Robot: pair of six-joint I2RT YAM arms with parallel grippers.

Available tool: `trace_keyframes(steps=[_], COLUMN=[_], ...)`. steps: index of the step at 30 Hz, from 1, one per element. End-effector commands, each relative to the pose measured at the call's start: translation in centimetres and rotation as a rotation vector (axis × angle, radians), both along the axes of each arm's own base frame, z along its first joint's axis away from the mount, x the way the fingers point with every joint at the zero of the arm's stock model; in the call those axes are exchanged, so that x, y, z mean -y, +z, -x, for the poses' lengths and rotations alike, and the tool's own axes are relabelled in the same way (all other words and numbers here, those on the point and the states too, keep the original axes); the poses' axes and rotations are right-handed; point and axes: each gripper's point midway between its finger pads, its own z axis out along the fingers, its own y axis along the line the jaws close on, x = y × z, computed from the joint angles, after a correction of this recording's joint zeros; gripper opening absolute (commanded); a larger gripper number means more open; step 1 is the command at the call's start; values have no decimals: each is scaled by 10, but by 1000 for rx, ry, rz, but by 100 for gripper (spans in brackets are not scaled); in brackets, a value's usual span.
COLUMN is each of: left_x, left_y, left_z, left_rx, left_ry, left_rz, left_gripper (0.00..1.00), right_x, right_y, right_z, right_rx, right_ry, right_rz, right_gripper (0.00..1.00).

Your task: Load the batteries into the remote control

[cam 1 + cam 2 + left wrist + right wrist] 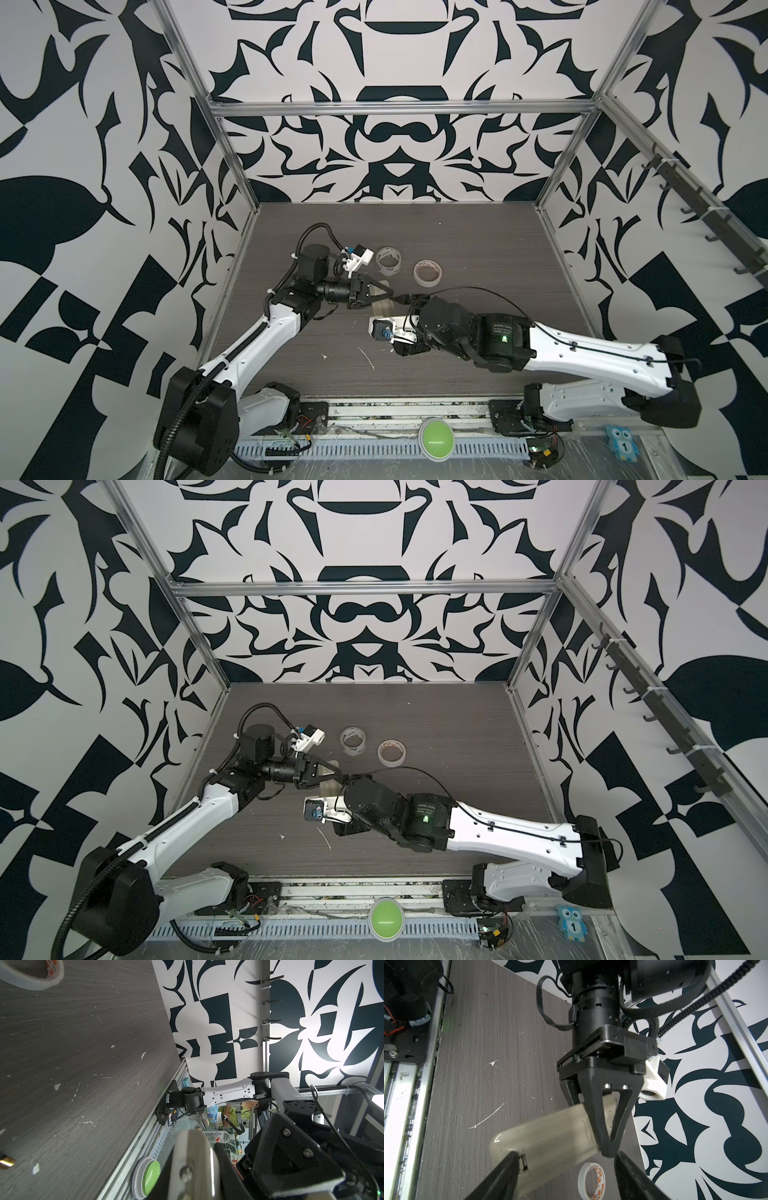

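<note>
The remote control (pixel 550 1138) is cream-white and hangs above the table, its back with the battery cover (pixel 560 1147) facing the right wrist camera. My left gripper (pixel 608 1142) is shut on it across the upper half; in both top views it (pixel 390 297) points right over the pale remote (pixel 381 308). My right gripper (pixel 565 1155) is open, its fingers straddling the cover end. One fingertip (pixel 512 1157) touches the notch at the cover's edge. One battery's (pixel 5 1162) gold end shows on the table at the left wrist view's edge.
Two tape rolls (pixel 388 260) (pixel 427 272) lie behind the grippers; one (pixel 590 1180) sits on the table below the remote. A green button (pixel 435 434) and a blue owl timer (pixel 621 442) sit on the front rail. White flecks dot the table.
</note>
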Motion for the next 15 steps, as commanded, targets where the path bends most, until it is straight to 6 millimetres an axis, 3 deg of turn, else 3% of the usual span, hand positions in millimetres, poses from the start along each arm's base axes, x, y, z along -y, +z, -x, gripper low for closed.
trace_keyframes(steps=[1,15], left_x=[0,0], left_y=[10,5], left_z=[7,5], left_rx=[9,1], left_ry=[-33,-27], left_rz=[27,11], left_gripper=[0,0], right_x=[3,6], right_y=[-7,6], right_z=[-5,-16], right_rx=[15,79], right_ry=[-29,-82], right_rz=[55,32], right_gripper=[77,77])
